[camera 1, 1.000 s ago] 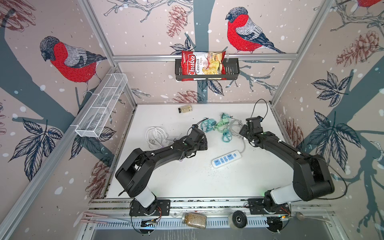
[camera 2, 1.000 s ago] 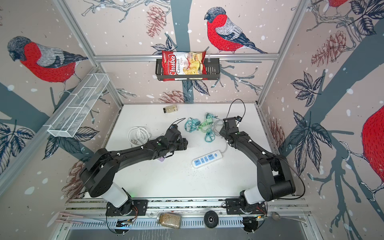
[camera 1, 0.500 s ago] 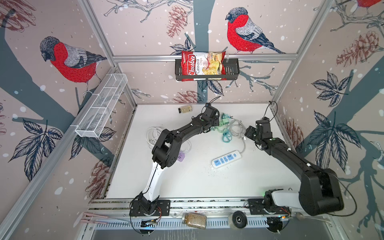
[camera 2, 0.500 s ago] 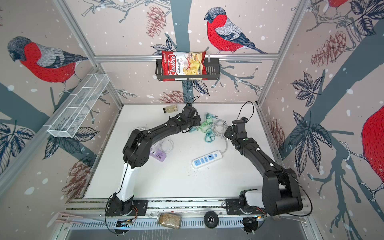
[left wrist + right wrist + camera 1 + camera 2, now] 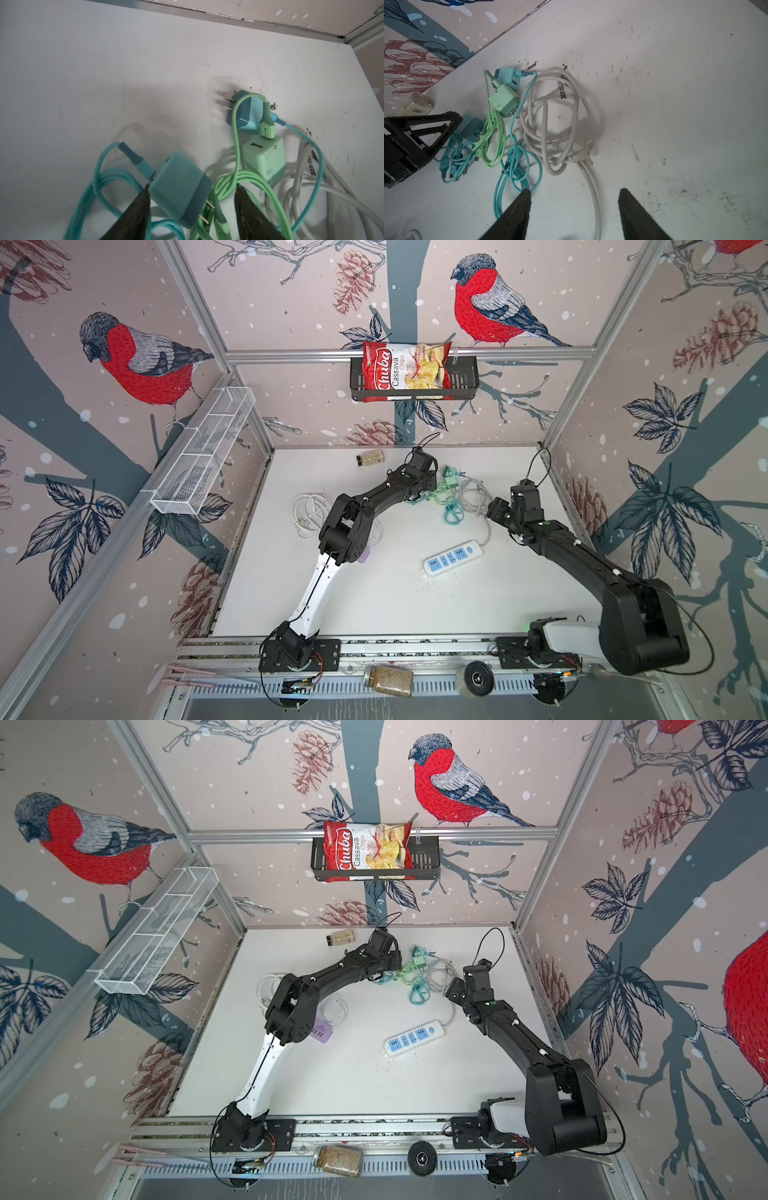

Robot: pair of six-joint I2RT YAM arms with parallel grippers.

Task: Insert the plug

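One outstretched left arm (image 5: 376, 495), end effector (image 5: 193, 187) astride teal charger (image 5: 178, 185)

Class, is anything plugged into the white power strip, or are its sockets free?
Free: the power strip shows bare blue sockets in both top views; the green charger lies apart from it, among tangled cables.

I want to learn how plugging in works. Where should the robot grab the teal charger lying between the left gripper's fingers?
Best on the teal charger, by the flat sides of its boxy body, leaving the metal prongs free for a socket. It lies flat on the table, so come from above, where the left gripper hangs with jaws open on either side.
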